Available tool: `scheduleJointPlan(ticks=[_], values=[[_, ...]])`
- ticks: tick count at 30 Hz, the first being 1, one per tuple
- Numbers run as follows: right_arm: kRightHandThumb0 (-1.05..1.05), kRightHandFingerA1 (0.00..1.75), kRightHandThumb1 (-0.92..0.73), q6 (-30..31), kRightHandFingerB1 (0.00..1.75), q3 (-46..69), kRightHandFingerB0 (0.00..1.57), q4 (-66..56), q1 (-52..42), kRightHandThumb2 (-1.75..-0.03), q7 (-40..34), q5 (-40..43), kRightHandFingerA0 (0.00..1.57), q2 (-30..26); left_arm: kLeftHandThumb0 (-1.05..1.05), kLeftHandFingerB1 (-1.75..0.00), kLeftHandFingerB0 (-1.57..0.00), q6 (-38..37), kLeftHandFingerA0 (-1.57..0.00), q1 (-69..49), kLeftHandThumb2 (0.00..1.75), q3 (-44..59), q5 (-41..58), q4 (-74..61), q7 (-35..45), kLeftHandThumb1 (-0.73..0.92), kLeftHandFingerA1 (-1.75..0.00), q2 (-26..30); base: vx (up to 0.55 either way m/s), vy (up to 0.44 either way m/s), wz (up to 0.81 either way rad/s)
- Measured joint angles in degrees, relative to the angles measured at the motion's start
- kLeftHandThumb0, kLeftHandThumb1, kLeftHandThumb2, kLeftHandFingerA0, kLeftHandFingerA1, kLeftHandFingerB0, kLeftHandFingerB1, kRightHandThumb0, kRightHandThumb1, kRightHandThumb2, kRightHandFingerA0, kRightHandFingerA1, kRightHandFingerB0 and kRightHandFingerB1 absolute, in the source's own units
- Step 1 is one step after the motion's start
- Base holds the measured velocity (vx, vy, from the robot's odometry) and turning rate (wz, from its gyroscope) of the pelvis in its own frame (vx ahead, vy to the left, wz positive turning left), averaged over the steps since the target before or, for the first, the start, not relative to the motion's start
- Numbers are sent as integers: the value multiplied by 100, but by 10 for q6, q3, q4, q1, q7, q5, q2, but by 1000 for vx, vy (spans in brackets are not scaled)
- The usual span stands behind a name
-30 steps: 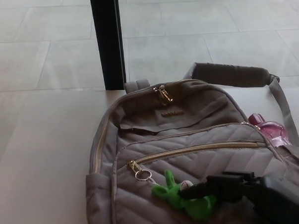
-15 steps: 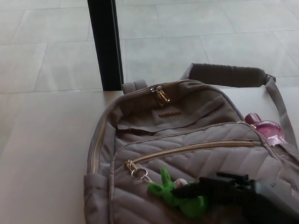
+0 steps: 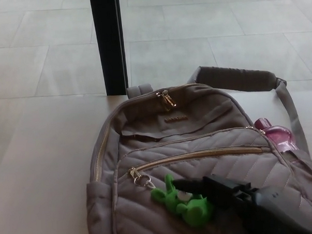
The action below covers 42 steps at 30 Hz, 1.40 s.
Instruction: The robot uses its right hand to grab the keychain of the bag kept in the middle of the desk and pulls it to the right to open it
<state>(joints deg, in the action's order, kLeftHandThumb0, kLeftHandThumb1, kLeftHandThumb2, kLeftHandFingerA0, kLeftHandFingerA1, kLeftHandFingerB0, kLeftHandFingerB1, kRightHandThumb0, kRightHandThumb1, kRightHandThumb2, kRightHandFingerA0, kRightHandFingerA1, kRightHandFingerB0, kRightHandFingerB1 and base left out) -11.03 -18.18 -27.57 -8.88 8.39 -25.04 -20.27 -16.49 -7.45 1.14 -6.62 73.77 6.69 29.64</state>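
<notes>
At the far left lies the bare, pale tabletop [image 3: 44,168], and beyond its far edge a black post [image 3: 109,44] rises against the tiled floor [image 3: 205,47]. Just right of that post sits the grey quilted bag [image 3: 198,141], lying flat on its back in the middle of the tabletop with its top loop toward the post. A gold zip pull [image 3: 168,99] rests at the top of the main compartment. Lower on the front pocket, the gold zipper line [image 3: 199,156] runs across, closed as far as I can see, with its slider at the left end, where a metal ring [image 3: 145,179] hangs. From that ring trails the green plush keychain [image 3: 188,206], lying on the pocket fabric just below the zipper. My right hand [image 3: 221,189] comes in from the lower right, its black fingers [image 3: 187,185] lying over the top of the keychain and touching it; I cannot tell whether they are clamped on it or merely resting there. Further right, a pink bottle [image 3: 278,135] pokes out of the bag's side pocket, and the padded shoulder strap [image 3: 237,77] arches behind it.
</notes>
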Motion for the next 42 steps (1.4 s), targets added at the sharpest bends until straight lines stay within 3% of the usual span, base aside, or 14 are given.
scheduleJointPlan(ticks=[2, 7, 8, 10, 11, 13, 16, 17, 26, 28, 34, 37, 41, 42], values=[[-51, 72, -46, -4, 24, 4, 6, 3, 0, -76, -1, 0, 73, 0, -50, -43, -62, 0, -79, 0, 58, 0, 0, 0, 0, 61, -81, 0, 0, 0, 0], [-50, 70, -46, -26, 23, 15, 4, 16, 1, -78, -6, 0, 72, -4, -49, -43, -61, 0, -76, -1, 58, -3, -1, -2, -1, 61, -80, 0, 0, 0, 0], [-46, 64, -56, -31, 24, 17, 7, 19, 2, -60, -6, 1, 75, -5, -49, -44, -62, 0, -76, -1, 58, -4, -1, -2, -1, 61, -80, 0, 0, 0, 0], [-47, 64, -57, -36, 30, 24, 10, 22, 7, -58, -4, 2, 78, -7, -49, -44, -63, 0, -77, -1, 58, -5, -1, -2, -1, 60, -80, 0, 0, 0, 0], [-54, 70, -47, -38, 41, 27, 5, 23, 9, -76, -3, 3, 76, -7, -50, -44, -63, 0, -75, 0, 58, -5, -1, -1, -1, 60, -78, 0, 0, 0, 0], [-47, 65, -57, -41, 32, 31, 12, 25, 13, -58, -1, 3, 82, -8, -51, -44, -63, 0, -74, 0, 58, -7, -2, 0, -2, 61, -87, 0, 0, 0, 0], [-48, 68, -56, -45, 34, 33, 18, 31, 21, -57, 1, 3, 87, -7, -51, -44, -64, 0, -77, -1, 59, -8, -2, 0, -3, 61, -99, 0, 0, 0, 0], [-49, 69, -56, -46, 35, 33, 26, 34, 24, -57, 0, 3, 89, -7, -51, -43, -62, 0, -74, -1, 59, -8, -2, 0, -3, 63, -86, 0, 0, 0, 0], [-52, 72, -60, -45, 41, 28, 48, 68, 71, -59, 5, -6, 92, -1, -52, -44, -65, -1, -82, -2, 59, -11, -3, 0, -3, 62, -90, 0, 0, 0, 0], [-54, 73, -60, -42, 44, 27, 50, 80, 85, -58, 5, -7, 92, 0, -52, -44, -62, -1, -72, -2, 59, -11, -3, 0, -3, 63, -73, 0, 0, 0, 0], [-54, 70, -59, -32, 45, 16, 52, 106, 119, -58, 12, -15, 96, 0, -52, -44, -65, -8, -81, -4, 59, -11, -3, 0, -3, 63, -94, 0, 0, 0, 0], [-53, 73, -59, -28, 46, 13, 49, 109, 129, -58, 17, -18, 94, -2, -51, -44, -62, -11, -74, -5, 60, -11, -3, 2, -3, 65, -79, 0, 0, 0, 0], [-53, 76, -59, -22, 47, 13, 48, 105, 134, -58, 28, -18, 96, -7, -48, -45, -64, -15, -75, -6, 59, -8, -2, 2, -2, 64, -82, 0, 0, 0, 0], [-56, 81, -47, -22, 56, 13, 43, 105, 134, -86, 29, -18, 92, -7, -47, -45, -64, -15, -73, -6, 59, -7, -2, 2, -2, 64, -79, 0, 0, 0, 0]])
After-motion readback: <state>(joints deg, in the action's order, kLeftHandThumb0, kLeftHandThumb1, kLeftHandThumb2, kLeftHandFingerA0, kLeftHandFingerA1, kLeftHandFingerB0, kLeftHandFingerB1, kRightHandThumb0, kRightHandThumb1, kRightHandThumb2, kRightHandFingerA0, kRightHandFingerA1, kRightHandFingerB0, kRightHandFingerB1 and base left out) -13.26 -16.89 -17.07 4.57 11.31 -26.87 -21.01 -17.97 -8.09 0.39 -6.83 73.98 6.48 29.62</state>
